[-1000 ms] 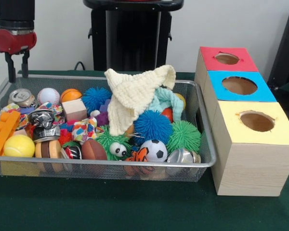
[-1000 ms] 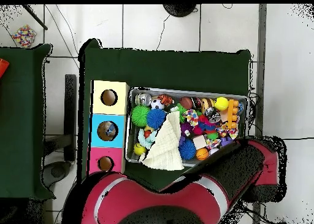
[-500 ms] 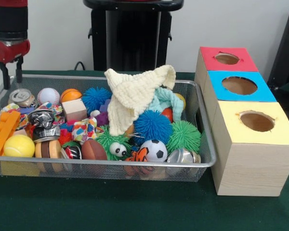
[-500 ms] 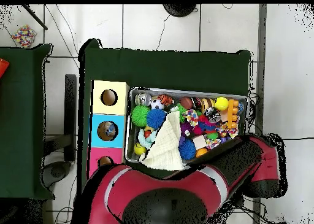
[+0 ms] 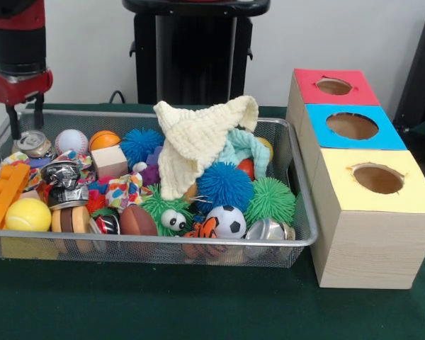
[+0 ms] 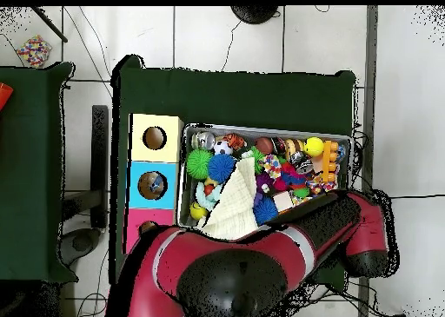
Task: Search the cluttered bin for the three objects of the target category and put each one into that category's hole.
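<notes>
**Search step: gripper low over the bin's corner, nothing picked yet**

While no object sits in the jaws and the three box holes show nothing of the target kind in them, the task reads as being at its search stage; which category is wanted cannot be told from the scene.

Nearest the camera, the silver wire-mesh bin (image 5: 163, 244) rests on the green cloth-covered table (image 5: 198, 304). Along its front wall lie a smooth yellow ball (image 5: 27, 213), a brown toy football (image 5: 137, 220), a green rubbery spiky ball with googly eyes (image 5: 166, 212), a glossy black-and-white soccer ball (image 5: 228, 221) and a dented shiny metal can (image 5: 266, 229). Behind them sit a fuzzy blue spiky ball (image 5: 223, 185), a green spiky ball (image 5: 271, 199) and an orange plastic building block (image 5: 5, 193). A soft cream knitted cloth (image 5: 198, 138) drapes over the middle heap and hides whatever lies under it. Further back are a plain wooden cube (image 5: 110, 161), a stitched white baseball (image 5: 71, 141), a small orange basketball (image 5: 104, 138) and a crushed aluminium can (image 5: 32, 143).

To the side stands the row of wooden boxes, with a yellow-topped hole (image 5: 377, 178) nearest, then a blue-topped hole (image 5: 352, 125), then a red-topped hole (image 5: 333, 86).

The red and black gripper (image 5: 21, 117) hangs at the bin's far corner, just beside the crushed can; both dark fingers show clearly, spread wide apart with nothing between them. The next move probably calls for a short, careful descent onto one item there without catching the mesh rim.
</notes>
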